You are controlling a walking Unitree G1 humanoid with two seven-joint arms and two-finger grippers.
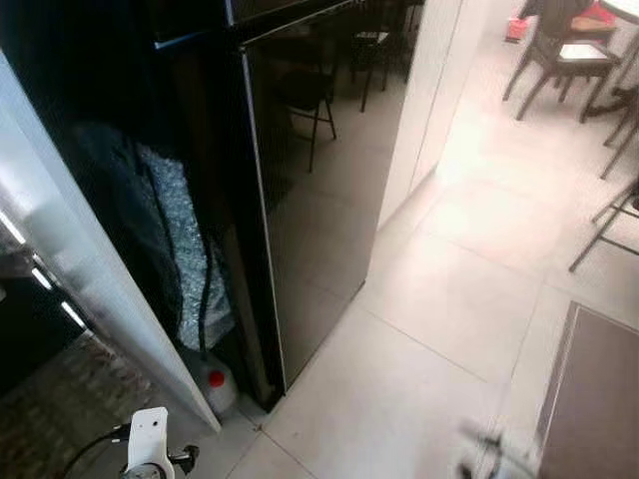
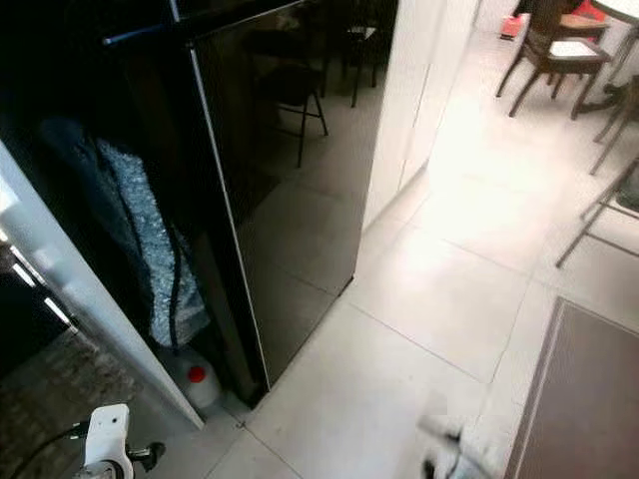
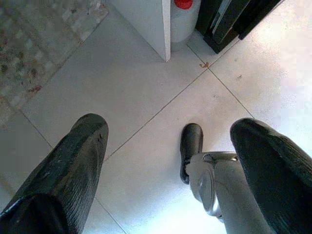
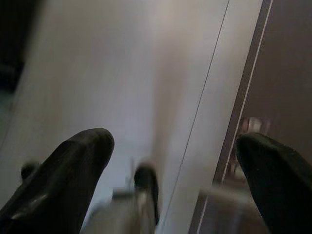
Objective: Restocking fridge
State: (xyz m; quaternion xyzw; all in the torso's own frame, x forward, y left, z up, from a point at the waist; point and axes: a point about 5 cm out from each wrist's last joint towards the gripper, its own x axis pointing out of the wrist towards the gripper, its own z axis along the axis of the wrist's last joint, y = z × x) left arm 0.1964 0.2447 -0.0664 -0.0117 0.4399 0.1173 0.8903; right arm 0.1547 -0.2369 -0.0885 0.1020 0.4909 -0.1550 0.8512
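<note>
Black glossy fridge [image 1: 310, 200] standing upright ahead and left of the robot, its door surface reflecting chairs; it meets the pale tiled floor [image 1: 419, 359]. Beside its base, a white jug with red cap [image 1: 217, 384] sits against a white wall edge [image 1: 90, 289]. Left end effector [image 3: 170, 161] hangs over the tiles, fingers spread, empty. Right end effector [image 4: 175, 165], blurred, likewise spread above the floor near a brown mat [image 1: 599, 399]. Chairs [image 1: 554, 60] stand well apart.
</note>
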